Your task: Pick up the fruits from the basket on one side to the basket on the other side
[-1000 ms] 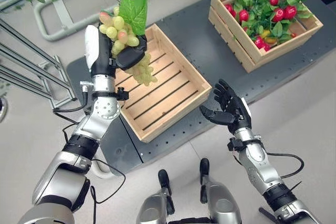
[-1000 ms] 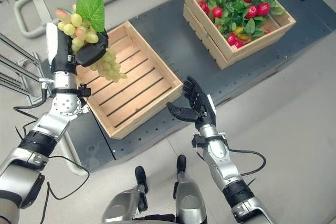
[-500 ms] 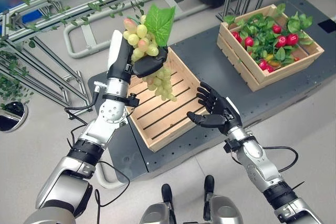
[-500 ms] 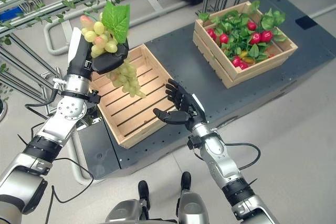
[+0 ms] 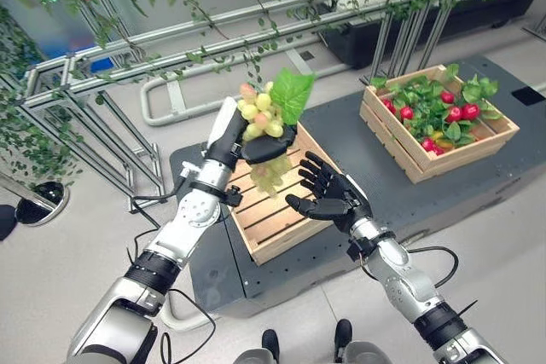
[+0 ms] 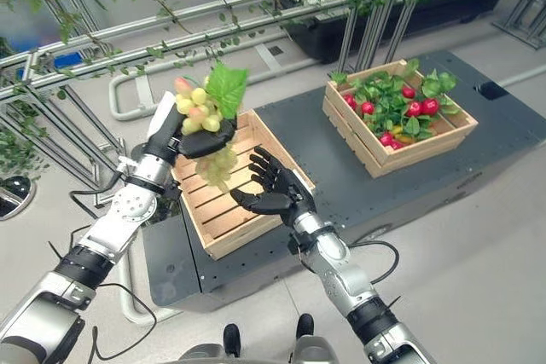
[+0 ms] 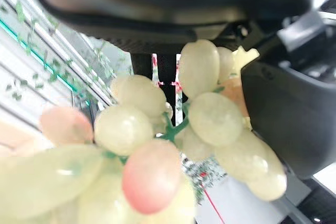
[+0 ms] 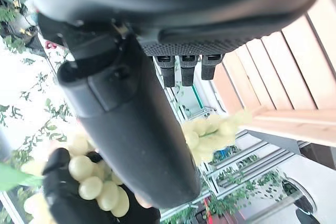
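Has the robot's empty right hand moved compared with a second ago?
Yes. The right hand has come in over the empty crate's near edge, close under the grapes; before, it was beside the crate.

- A low dark counter (image 5: pixel 341 138), dotted with small holes, is seen standing on a pale floor (image 5: pixel 503 236).
- An empty slatted wooden crate (image 5: pixel 273 210) is set on the counter's left part, near the front edge.
- A second wooden crate (image 5: pixel 426 155), filled with green leaves and red fruits (image 5: pixel 469 112), is set on the right part, well apart from the first.
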{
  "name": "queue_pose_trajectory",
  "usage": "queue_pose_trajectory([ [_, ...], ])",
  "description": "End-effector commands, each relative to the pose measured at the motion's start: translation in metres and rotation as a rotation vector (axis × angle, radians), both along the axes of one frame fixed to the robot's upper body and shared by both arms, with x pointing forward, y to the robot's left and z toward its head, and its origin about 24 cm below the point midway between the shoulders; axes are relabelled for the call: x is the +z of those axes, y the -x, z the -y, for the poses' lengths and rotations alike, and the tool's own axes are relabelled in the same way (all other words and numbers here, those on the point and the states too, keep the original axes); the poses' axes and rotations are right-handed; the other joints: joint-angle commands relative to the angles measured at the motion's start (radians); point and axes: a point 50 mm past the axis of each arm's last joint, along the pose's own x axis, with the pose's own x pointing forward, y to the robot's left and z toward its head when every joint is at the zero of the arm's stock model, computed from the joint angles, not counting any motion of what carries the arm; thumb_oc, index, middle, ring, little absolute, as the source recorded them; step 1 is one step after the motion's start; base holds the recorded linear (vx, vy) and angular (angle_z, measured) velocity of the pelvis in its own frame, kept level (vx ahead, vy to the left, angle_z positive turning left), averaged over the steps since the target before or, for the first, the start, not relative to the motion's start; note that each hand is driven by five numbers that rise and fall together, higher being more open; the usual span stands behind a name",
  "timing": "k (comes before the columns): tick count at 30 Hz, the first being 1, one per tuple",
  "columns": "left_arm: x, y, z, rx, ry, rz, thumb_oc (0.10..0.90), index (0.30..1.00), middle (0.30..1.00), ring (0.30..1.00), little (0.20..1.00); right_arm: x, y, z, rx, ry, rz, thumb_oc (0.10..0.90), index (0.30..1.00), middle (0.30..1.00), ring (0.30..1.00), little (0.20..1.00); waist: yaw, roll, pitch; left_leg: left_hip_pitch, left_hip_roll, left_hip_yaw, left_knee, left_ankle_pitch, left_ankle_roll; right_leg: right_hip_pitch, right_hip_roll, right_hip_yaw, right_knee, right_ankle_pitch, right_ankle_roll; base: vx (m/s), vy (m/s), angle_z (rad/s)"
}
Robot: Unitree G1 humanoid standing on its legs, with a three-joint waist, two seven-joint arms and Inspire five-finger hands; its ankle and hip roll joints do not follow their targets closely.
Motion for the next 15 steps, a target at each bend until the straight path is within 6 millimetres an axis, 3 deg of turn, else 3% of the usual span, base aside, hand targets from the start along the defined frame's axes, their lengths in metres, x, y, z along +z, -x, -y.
queue_pose_trajectory([
  [1,0.038,-0.002,0.012,-0.103,0.134,0.163,0.400,0.300,0.300,0.300,0.300,0.030,-0.001,-0.022,0.051,-0.140,0.146,0.800,0.900,0.900,0.900,0.900,0.012,-0.016,-0.136,0.017,-0.046,-0.016,0.009,-0.110,-0.001,0.091,-0.034,-0.010,0.002,-0.124,0.008,0.00,0.000,0.00],
  [15,0.028,0.008,0.043,-0.275,0.145,0.071,0.400,0.300,0.300,0.300,0.300,0.040,-0.004,-0.039,0.098,-0.181,0.144,0.800,0.900,0.900,0.900,0.900,0.036,-0.034,-0.152,0.019,-0.039,-0.028,0.009,-0.112,0.002,0.094,-0.029,-0.018,0.002,-0.125,0.010,0.01,-0.011,0.02],
])
